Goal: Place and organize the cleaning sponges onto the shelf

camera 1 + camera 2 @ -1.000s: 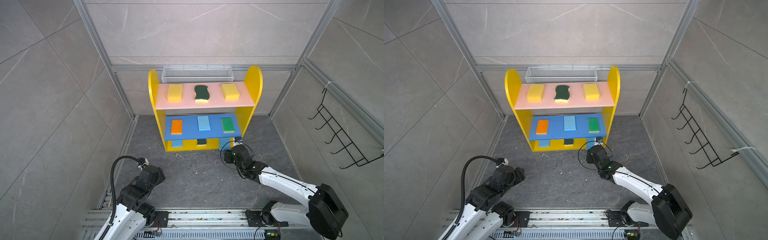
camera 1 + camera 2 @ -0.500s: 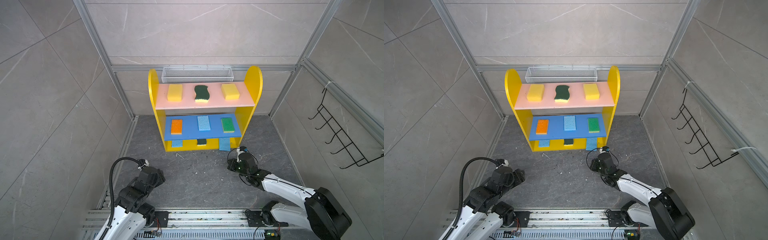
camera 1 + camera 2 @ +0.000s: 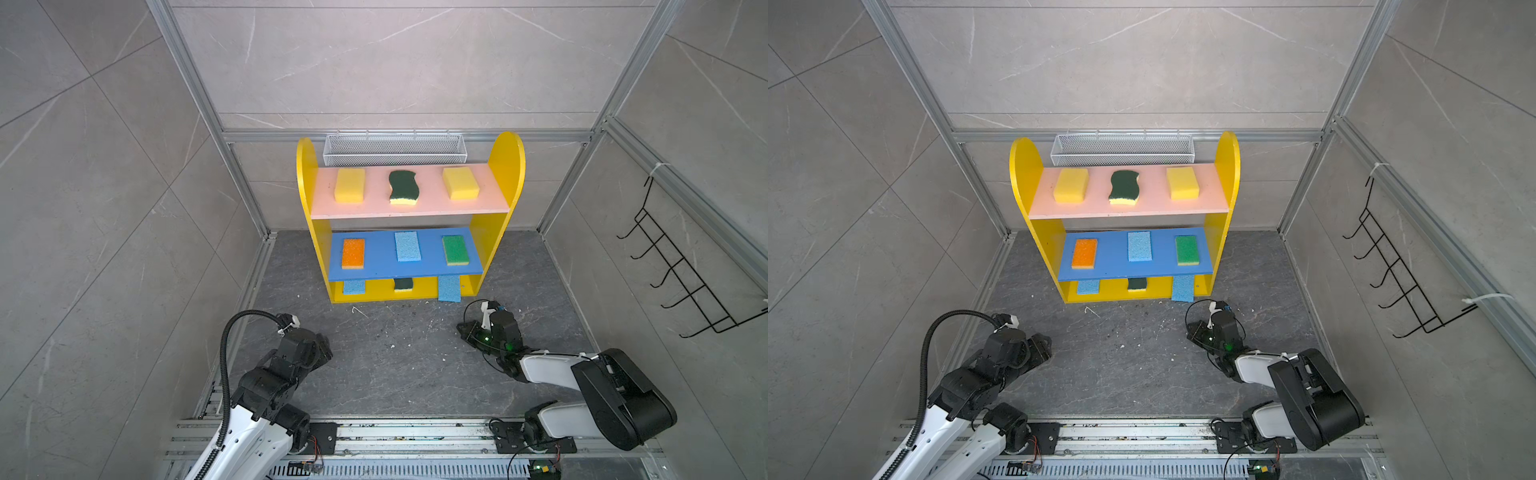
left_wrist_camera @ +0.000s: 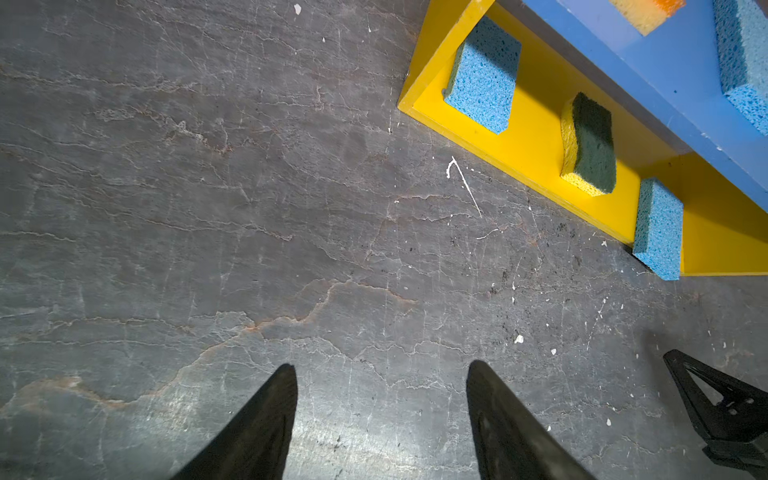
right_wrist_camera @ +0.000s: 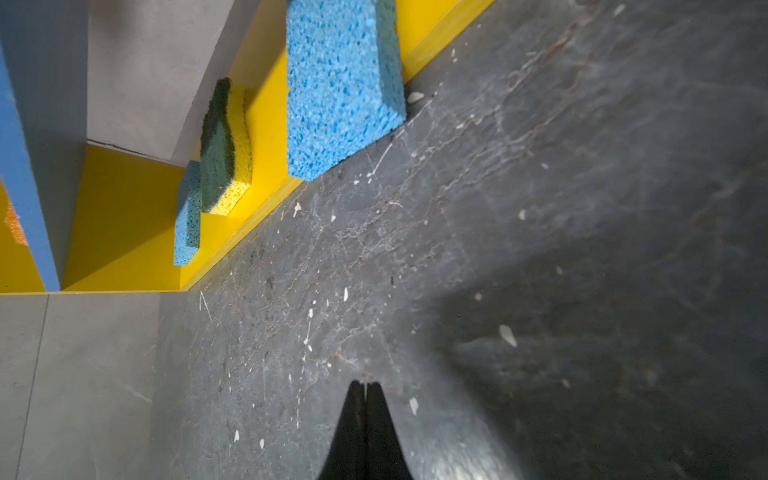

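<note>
The yellow shelf [image 3: 505,174] stands at the back with three sponges on each board. On the base, the right light blue sponge [image 3: 449,287] [image 5: 340,91] overhangs the front edge, next to a dark green scourer [image 3: 403,284] and another light blue sponge [image 3: 354,286]. My right gripper [image 5: 365,384] is shut and empty, low over the floor in front of the shelf's right end [image 3: 462,329]. My left gripper [image 4: 382,368] is open and empty over bare floor at the front left [image 3: 324,349].
A white wire mesh basket [image 3: 395,149] hangs behind the shelf top. A black hook rack [image 3: 681,282] is on the right wall. Dark stone floor [image 3: 395,357] lies between the arms and the shelf, and grey tiled walls close both sides.
My right gripper has moved down towards the floor in front of the shelf's base and shut. The light blue sponge stays on the base. The left arm has barely moved.
</note>
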`<state>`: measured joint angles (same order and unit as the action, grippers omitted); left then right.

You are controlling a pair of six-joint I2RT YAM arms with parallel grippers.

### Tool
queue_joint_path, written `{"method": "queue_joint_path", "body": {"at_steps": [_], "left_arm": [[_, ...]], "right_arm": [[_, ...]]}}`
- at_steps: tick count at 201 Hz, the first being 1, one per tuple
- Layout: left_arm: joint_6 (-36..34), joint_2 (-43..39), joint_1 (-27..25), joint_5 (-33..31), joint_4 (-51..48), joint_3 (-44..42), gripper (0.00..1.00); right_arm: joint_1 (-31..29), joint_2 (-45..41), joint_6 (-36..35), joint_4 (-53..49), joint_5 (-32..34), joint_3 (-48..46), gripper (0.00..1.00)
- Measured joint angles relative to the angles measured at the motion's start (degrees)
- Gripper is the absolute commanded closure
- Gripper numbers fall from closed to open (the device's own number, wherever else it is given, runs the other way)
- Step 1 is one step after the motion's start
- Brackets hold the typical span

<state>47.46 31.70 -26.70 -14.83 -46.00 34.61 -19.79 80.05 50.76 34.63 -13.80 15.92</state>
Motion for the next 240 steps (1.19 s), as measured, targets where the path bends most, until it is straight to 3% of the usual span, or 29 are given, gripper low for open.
{"method": "queue_joint_path", "body": {"at_steps": [135, 240], "left_arm": [[0.07, 1.92, 0.0, 0.11, 2.86, -1.66, 0.32], [0.04, 9.27, 0.0, 0.52, 7.98, -2.4, 0.33]], "right_arm": [[0.2, 26.51, 18.69, 45.51, 1.16, -6.78, 1.0], [-8.48, 32.5, 31.19, 51.3, 18.05, -2.67, 1.0]]}}
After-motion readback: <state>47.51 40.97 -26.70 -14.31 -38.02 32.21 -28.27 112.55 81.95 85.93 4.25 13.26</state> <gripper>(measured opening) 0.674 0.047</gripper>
